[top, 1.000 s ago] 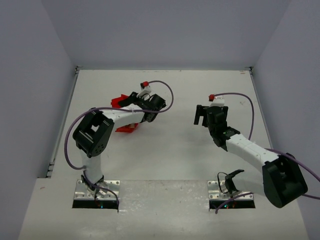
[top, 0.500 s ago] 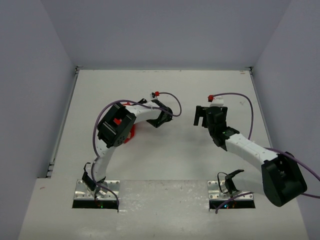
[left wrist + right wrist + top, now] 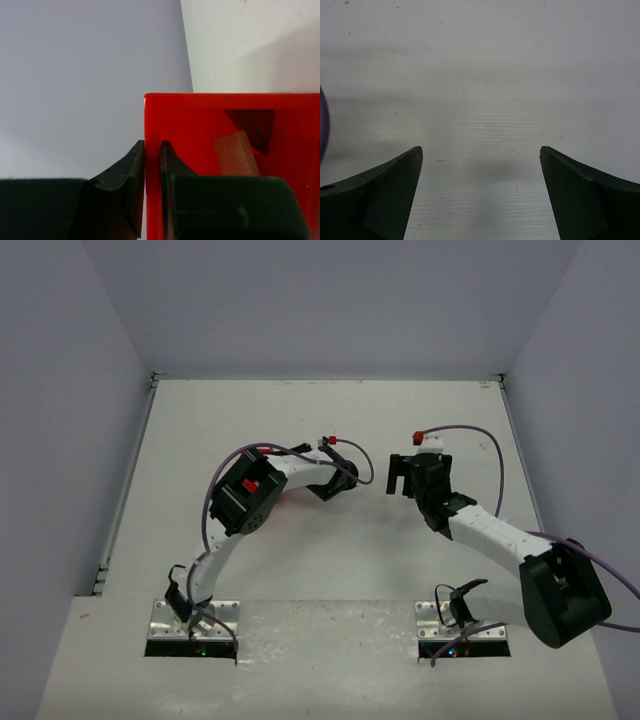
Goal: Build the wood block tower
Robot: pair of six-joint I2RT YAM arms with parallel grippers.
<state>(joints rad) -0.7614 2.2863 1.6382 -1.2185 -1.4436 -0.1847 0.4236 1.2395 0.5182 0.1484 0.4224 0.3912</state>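
The left gripper (image 3: 151,146) is clamped narrowly on one wall of the bright red plastic bin (image 3: 210,107); the right gripper (image 3: 480,150) is spread wide.
Inside the bin, a pale tan wooden block (image 3: 235,152) lies just beside a dark reddish-brown triangular wooden piece (image 3: 252,125). The right gripper hangs over the white table (image 3: 480,75), right of the left gripper, mid-table.

I count one red bin (image 3: 210,100), and in it I can see one pale wooden block (image 3: 232,155) and one dark triangular piece (image 3: 252,125). Two hands are in view: the left hand (image 3: 151,150) and the right hand (image 3: 480,150).
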